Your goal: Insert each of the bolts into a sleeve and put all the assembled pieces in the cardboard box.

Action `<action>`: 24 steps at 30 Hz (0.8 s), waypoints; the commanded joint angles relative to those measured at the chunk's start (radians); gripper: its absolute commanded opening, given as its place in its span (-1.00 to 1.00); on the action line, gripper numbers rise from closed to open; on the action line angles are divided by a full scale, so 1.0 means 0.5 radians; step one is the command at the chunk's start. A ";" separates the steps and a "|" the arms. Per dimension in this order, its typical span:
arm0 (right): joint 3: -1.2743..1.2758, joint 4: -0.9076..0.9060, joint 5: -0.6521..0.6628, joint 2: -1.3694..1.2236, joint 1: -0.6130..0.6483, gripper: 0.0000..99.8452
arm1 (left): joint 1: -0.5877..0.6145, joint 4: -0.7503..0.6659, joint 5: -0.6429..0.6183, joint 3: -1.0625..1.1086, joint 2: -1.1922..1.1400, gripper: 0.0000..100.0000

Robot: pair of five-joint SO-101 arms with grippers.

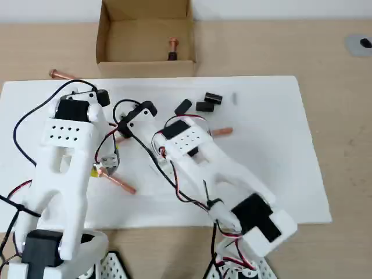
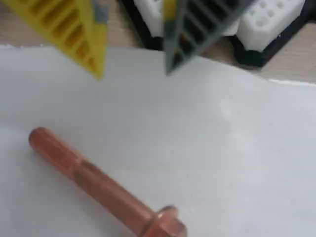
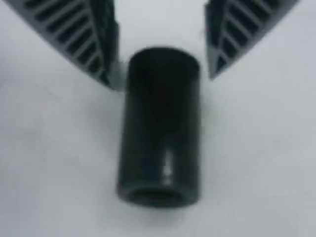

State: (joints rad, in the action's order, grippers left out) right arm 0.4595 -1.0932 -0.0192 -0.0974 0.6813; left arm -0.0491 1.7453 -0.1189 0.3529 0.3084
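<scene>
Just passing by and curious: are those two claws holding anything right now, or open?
Left gripper: open, empty, close to a copper bolt.
Right gripper: open, one finger each side of a black sleeve, not gripping it.

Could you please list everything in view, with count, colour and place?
Mat: one, white, on wooden table.
Box: one, brown cardboard, on table beyond mat.
Assembled piece: one, copper bolt in black sleeve, inside box.
Bolts: at least four loose, copper; three on mat, one beside box.
Sleeves: three, black, on mat near box; one, perhaps a fourth, between fingers of right gripper.
Disc: one, grey, table edge.
Left gripper: one, yellow and grey, open above a bolt.
Right gripper: one, grey, open astride a sleeve.
</scene>
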 commanded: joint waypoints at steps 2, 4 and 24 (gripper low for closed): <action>-0.244 -0.018 0.015 -0.106 -0.029 -0.69 | 0.006 0.018 0.009 -0.052 0.005 -0.81; -0.330 -0.083 0.015 -0.118 -0.026 -0.69 | 0.006 0.018 0.037 -0.052 0.005 -0.81; -0.861 -0.279 0.157 -0.585 -0.026 -0.69 | 0.196 0.018 0.178 -0.052 0.005 -0.81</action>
State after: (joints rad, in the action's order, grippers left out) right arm 0.1327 -1.2329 0.0468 -0.3353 0.6813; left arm 0.0307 1.7453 -0.0376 0.3529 0.3084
